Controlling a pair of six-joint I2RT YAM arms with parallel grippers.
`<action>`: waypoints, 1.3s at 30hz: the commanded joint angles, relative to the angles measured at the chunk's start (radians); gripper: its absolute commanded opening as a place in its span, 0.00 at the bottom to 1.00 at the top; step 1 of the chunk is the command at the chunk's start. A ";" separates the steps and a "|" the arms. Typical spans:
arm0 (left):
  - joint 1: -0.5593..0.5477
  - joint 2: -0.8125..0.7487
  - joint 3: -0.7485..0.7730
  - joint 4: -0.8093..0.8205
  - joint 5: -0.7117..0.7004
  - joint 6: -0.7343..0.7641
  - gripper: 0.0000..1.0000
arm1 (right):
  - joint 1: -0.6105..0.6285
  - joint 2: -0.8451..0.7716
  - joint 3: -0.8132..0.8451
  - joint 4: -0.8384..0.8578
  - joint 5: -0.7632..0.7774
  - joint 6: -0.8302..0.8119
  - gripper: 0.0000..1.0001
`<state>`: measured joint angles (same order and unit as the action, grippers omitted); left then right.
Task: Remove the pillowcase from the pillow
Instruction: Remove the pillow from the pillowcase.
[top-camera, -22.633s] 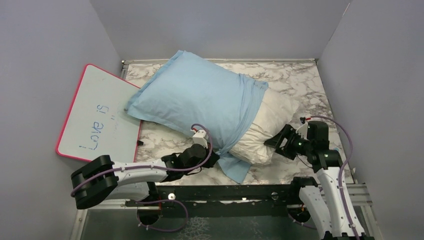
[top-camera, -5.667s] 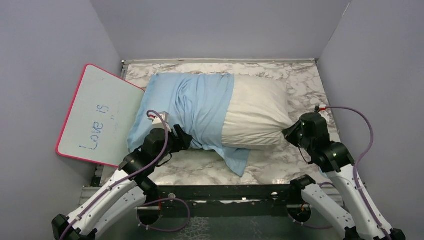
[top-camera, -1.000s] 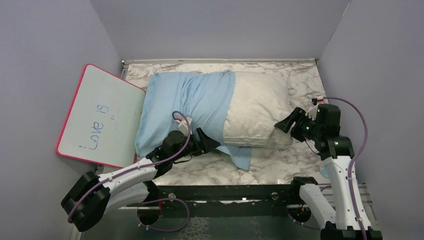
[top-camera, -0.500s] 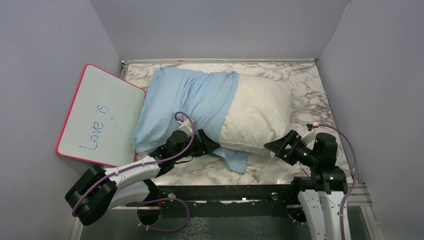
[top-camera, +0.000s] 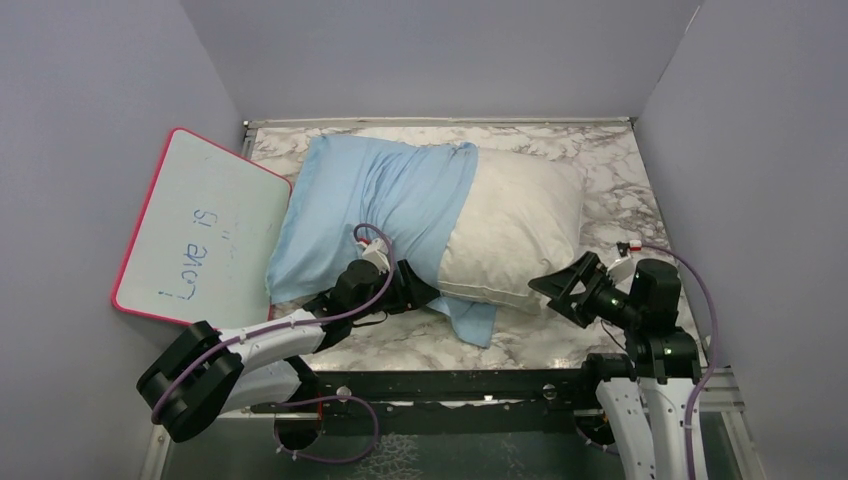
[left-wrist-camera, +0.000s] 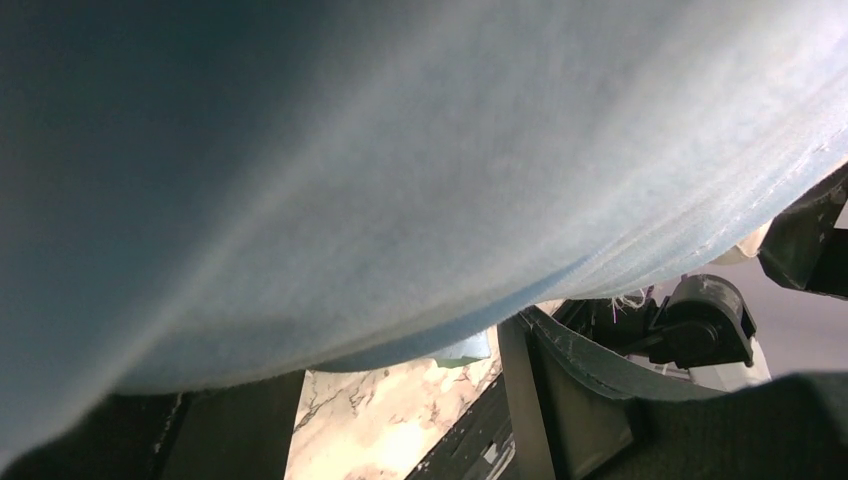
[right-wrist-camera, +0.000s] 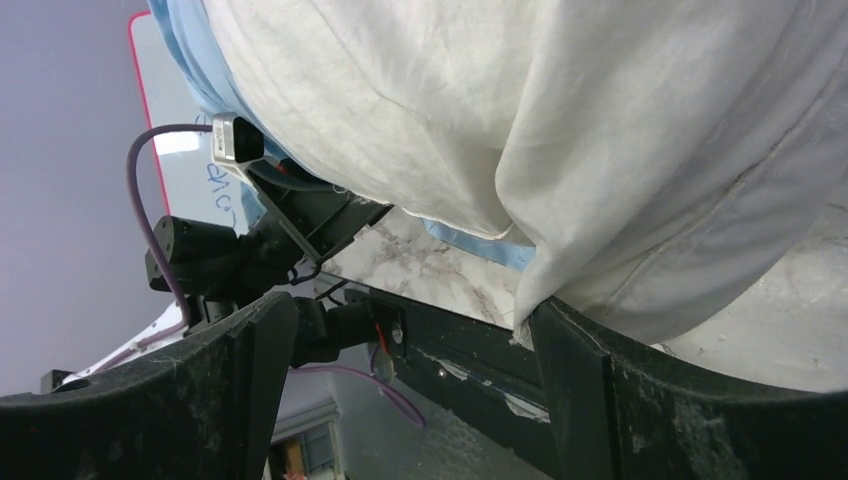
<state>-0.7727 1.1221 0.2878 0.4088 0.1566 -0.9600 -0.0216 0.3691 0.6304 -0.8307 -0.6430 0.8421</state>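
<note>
Pillow (top-camera: 520, 225) lies across marble table (top-camera: 620, 180), toward back. Light blue pillowcase (top-camera: 380, 200) covers only its left half; right half bare, off-white. Loose blue flap pokes out under near edge.

Left gripper (top-camera: 418, 292) sits low against near edge of pillowcase, jaws apart, cloth bulging over them, no pinch seen.

Right gripper (top-camera: 555, 287) spread wide at pillow's near right corner, fabric sagging between fingers, not clamped.

Pink-rimmed whiteboard (top-camera: 200, 235) at left.

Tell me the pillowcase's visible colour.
Plain light blue; pillowcase shows best in the top external view.
</note>
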 joint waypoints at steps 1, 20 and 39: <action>-0.008 0.000 0.009 -0.010 0.022 0.007 0.69 | 0.002 0.019 0.001 0.031 -0.107 0.004 0.90; -0.027 0.029 0.042 -0.010 0.030 0.031 0.66 | 0.002 0.159 0.089 0.028 -0.327 -0.210 1.00; -0.231 0.269 0.234 0.025 -0.146 -0.019 0.63 | 0.002 0.109 -0.073 0.157 -0.004 -0.026 0.97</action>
<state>-0.9623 1.3540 0.4938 0.4068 0.0914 -0.9512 -0.0208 0.5102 0.5610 -0.7700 -0.7624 0.7029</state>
